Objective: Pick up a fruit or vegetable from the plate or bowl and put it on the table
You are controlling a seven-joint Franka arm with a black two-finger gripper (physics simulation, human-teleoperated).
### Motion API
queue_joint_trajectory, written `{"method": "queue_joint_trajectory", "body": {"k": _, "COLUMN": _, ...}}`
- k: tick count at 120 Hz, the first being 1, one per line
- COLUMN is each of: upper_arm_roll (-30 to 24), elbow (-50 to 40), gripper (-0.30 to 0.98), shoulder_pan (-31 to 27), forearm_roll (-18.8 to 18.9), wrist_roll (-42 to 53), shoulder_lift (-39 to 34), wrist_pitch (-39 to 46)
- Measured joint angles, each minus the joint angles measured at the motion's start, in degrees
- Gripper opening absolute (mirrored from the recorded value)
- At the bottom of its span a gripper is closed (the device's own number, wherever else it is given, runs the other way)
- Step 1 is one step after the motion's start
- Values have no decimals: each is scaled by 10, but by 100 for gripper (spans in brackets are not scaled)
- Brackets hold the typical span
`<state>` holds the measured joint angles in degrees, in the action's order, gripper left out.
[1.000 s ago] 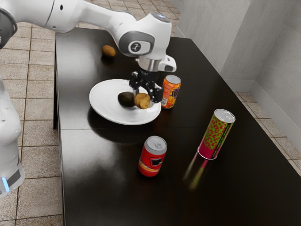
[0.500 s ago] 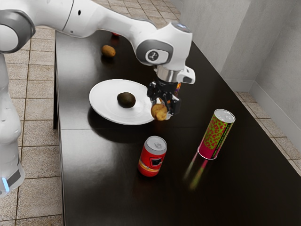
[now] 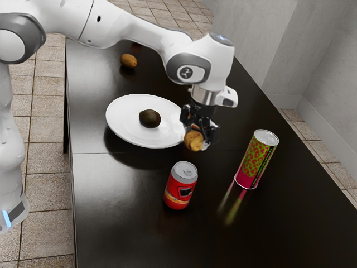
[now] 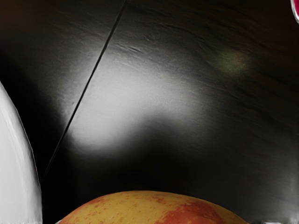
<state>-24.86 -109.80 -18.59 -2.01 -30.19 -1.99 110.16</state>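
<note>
No legible lettering or numbers.

Wrist view's edges cropping fruit [image 4: 149,209], plate [image 4: 16,177], most of tall can [image 4: 296,6]

- The table was black and glossy [image 3: 122,234], with a thin seam [image 3: 97,153] crossing it just on the camera's side of the plate.
- The white, round plate [image 3: 124,116] lay directly on it.
- A red can with a silver top [image 3: 180,187] stood upright, nearer the camera than the plate.
- A taller green-and-pink can [image 3: 256,159] stood to the exterior view's right of the plate, its colors mirrored in the tabletop.
- A brownish-orange fruit or vegetable [image 3: 129,60] lay beyond the plate.
</note>
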Motion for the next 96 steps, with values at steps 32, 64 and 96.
{"method": "queue_joint_trajectory", "body": {"k": 32, "upper_arm_roll": -6, "elbow": 1, "gripper": 56, "shoulder_pan": 3, "forearm_roll": -5, "wrist_roll": -3, "shoulder_lift": 2, "wrist_pitch": 1}}
{"method": "queue_joint_trajectory", "body": {"k": 64, "upper_arm_roll": -8, "elbow": 3, "gripper": 62, "shoulder_pan": -5, "forearm_roll": -9, "wrist_roll": -2, "shoulder_lift": 2, "wrist_pitch": 2}}
{"method": "queue_joint_trajectory", "body": {"k": 96, "upper_arm_roll": -12, "elbow": 4, "gripper": 68, "shoulder_pan": -9, "forearm_roll": -10, "wrist_roll": 16, "shoulder_lift": 0, "wrist_pitch": 1}}
